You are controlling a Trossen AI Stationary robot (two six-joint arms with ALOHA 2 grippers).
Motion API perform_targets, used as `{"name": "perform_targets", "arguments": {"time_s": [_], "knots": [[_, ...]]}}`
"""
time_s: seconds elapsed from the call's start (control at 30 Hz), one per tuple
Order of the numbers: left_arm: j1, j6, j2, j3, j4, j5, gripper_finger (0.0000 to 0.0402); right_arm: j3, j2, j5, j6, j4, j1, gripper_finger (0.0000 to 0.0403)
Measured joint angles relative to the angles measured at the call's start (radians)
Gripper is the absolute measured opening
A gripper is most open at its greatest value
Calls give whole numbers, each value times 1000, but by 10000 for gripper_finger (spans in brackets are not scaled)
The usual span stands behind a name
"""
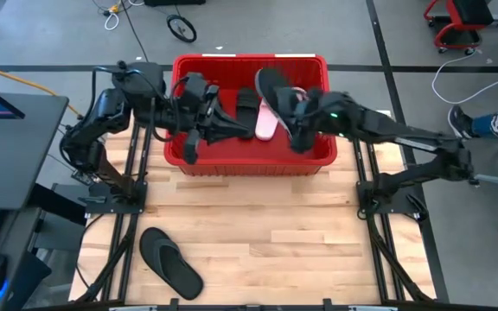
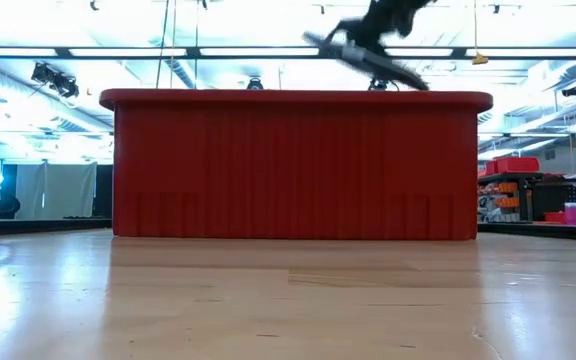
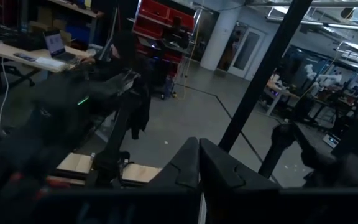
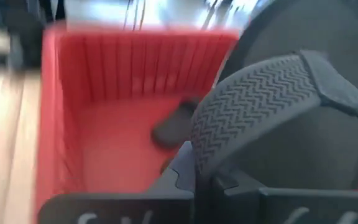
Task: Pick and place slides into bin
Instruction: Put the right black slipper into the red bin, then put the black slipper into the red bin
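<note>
The red bin [image 1: 249,160] stands at the table's far middle; it fills the low view [image 2: 298,170]. My right gripper [image 1: 299,130] is over the bin's right half, shut on a black thong flip-flop that shows tilted above the rim in the low view [image 2: 368,50]. A pale pink slide [image 1: 266,123] and a dark slide [image 4: 173,127] lie on the bin's floor. My left gripper [image 1: 232,131] hovers over the bin's left half, shut and empty. A black thong flip-flop [image 1: 171,261] lies flat on the table near the front left. My right gripper holds the black flip-flop at the side of its ribbed strap [image 4: 229,149], where the strap meets the sole. The strap hides the fingertips, so the kind of hold does not show. The flip-flop is lifted clear above the bin and tilted [image 2: 368,50].
Both arms reach over the bin from their frames at the table's left and right. Bare wooden table lies between the bin and the near edge, apart from the flip-flop. The left wrist view looks past the bin into the room.
</note>
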Motion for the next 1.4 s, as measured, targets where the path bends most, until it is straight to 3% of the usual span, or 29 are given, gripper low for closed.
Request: {"name": "perform_targets", "arguments": {"time_s": [0.2,0.37,0.6,0.73,1.1,1.27,1.4], "knots": [[-2,0,0,0,-6,-1,21,0,163,-223,-111,-208,-119,4],[-2,0,0,0,-7,0,13,1,285,-260,-197,-339,-155,4],[-2,0,1,0,-26,0,19,6,373,-413,-263,-267,-161,7],[-2,0,1,0,-29,0,25,5,401,-480,-241,-246,-161,32],[-3,-1,1,0,-29,0,14,4,423,-481,-153,-324,-168,134],[-3,-7,1,0,-58,0,22,-3,359,-416,-140,-324,-169,173],[-7,-84,1,1,-186,0,30,-14,269,-375,-96,-361,-168,187]]}}
